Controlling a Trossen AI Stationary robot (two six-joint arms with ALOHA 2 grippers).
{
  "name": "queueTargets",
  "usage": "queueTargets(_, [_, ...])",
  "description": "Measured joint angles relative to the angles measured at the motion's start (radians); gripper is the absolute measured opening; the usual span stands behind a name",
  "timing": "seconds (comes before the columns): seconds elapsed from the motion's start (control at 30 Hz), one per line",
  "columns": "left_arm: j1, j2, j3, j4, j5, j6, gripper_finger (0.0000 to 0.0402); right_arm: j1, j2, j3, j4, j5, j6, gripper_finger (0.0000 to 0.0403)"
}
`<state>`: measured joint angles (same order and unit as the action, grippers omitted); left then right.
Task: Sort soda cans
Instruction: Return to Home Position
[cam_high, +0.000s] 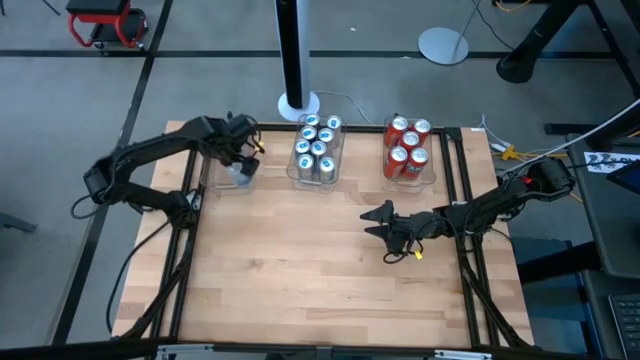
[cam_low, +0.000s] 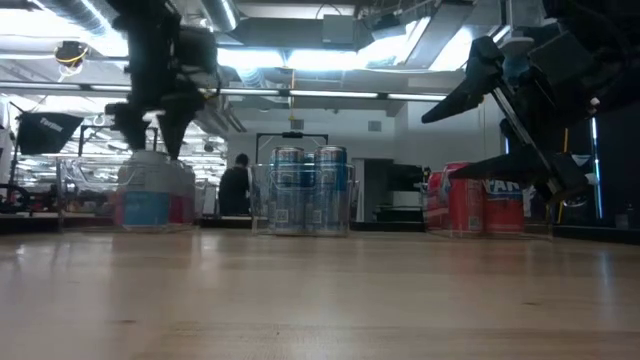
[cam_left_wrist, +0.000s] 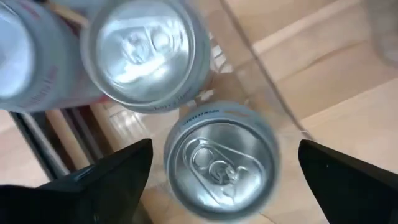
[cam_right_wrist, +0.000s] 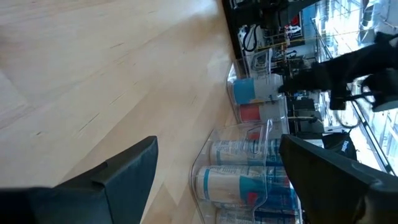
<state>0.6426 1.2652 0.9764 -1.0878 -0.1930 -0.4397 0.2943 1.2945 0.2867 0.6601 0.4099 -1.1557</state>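
Hovering over the left bin (cam_high: 224, 184) at the table's (cam_high: 300, 280) far left corner, my left claw (cam_left_wrist: 225, 163) hangs open, fingers (cam_left_wrist: 112, 183) spread wide to either side of an upright can (cam_left_wrist: 217, 140) below, clear of it. A second can (cam_left_wrist: 140, 53) stands beside it. Blue-white cans (cam_high: 317, 148) fill the middle bin (cam_high: 295, 172) at the far edge, and red cans (cam_high: 408, 150) fill the right bin (cam_high: 431, 178). My right claw (cam_high: 376, 220) waits open above bare wood toward the right edge.
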Motion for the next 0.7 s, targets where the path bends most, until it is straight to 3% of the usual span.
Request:
queueTargets(0.23, [-0.038, -0.013, 0.164, -0.081, -0.017, 0.033, 0.0388, 0.000, 0.000, 0.000, -0.002, 0.000, 0.000, 0.0335])
queueTargets(0.37, [-0.112, -0.082, 0.213, -0.074, -0.073, 0.049, 0.0389, 0.000, 0.000, 0.000, -0.003, 0.014, -0.001, 0.0335])
queueTargets(0.7, [-0.490, -0.355, 0.151, 0.070, -0.088, 0.078, 0.0389, 0.000, 0.000, 0.000, -0.003, 0.024, -0.002, 0.0335])
